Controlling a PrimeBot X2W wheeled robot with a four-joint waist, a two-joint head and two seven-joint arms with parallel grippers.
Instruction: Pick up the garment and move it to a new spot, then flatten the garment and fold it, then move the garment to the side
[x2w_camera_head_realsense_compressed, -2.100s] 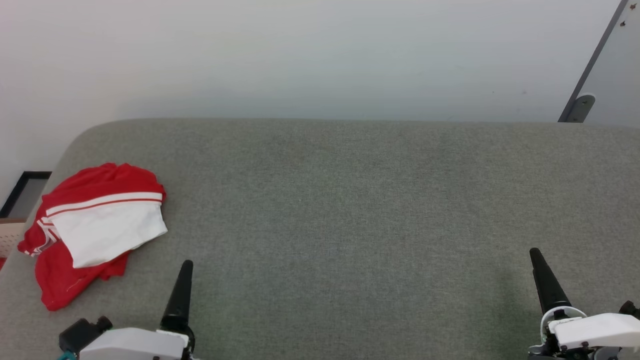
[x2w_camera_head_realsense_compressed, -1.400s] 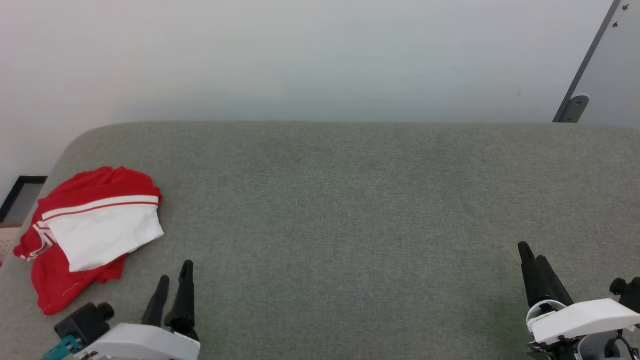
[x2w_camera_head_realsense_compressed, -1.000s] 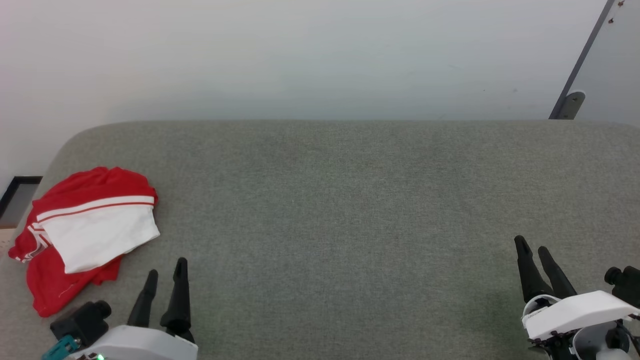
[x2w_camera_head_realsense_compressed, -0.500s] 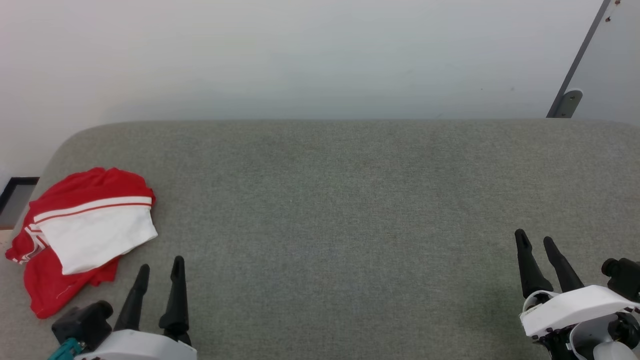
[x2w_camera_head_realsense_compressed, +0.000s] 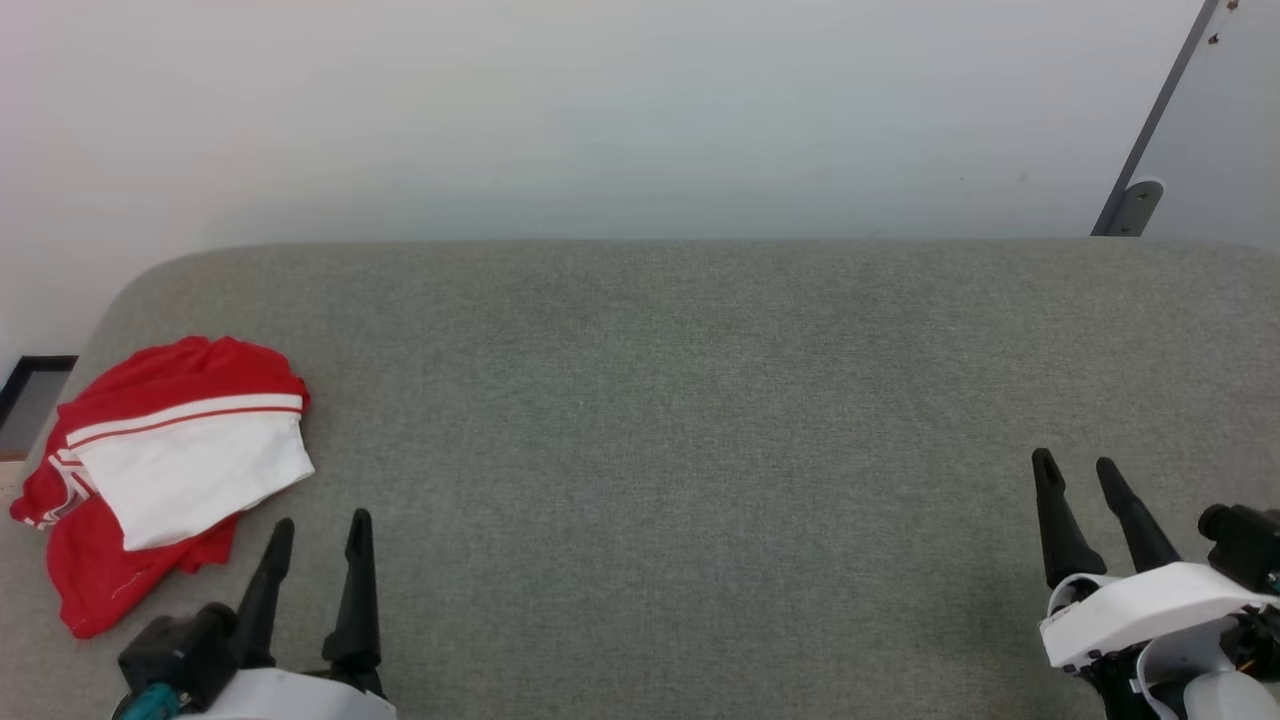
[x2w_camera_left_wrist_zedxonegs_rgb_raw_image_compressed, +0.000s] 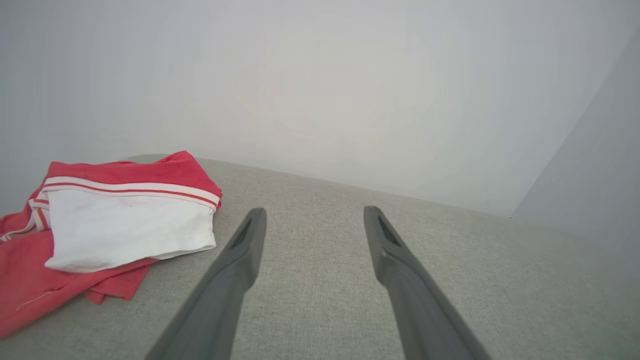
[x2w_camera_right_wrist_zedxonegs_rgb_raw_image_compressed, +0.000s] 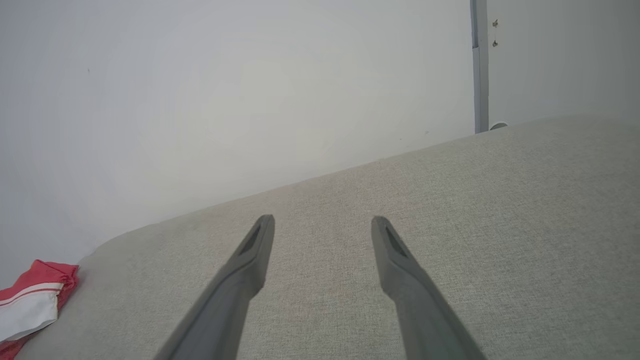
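Garment (x2w_camera_head_realsense_compressed: 170, 470): a red jersey lying in a loose folded bundle. A white sleeve panel lies uppermost, with a white-and-red stripe along its far edge and more striped trim at its left side. No pincer touches it.
Counter (x2w_camera_head_realsense_compressed: 680, 420): grey and fabric-covered. It carries the garment at its left end by the rounded corner and stretches bare to the garment's right.
Left pincer (x2w_camera_head_realsense_compressed: 320, 522): released, its two dark fingers spread with nothing between them. It sits just right of the garment's near edge, close but apart from it, over bare fabric, pointing away from the robot.
Right pincer (x2w_camera_head_realsense_compressed: 1074, 462): released, fingers parted and holding nothing. It is well apart from the garment, far to its right, over bare counter.
Wall (x2w_camera_head_realsense_compressed: 600, 120): plain and pale, rising behind the garment and the counter's far edge.
Grey panel (x2w_camera_head_realsense_compressed: 1220, 130): slanted, far to the garment's right, beyond the counter.
Dark frame (x2w_camera_head_realsense_compressed: 25, 385): just left of the garment, off the counter's edge.
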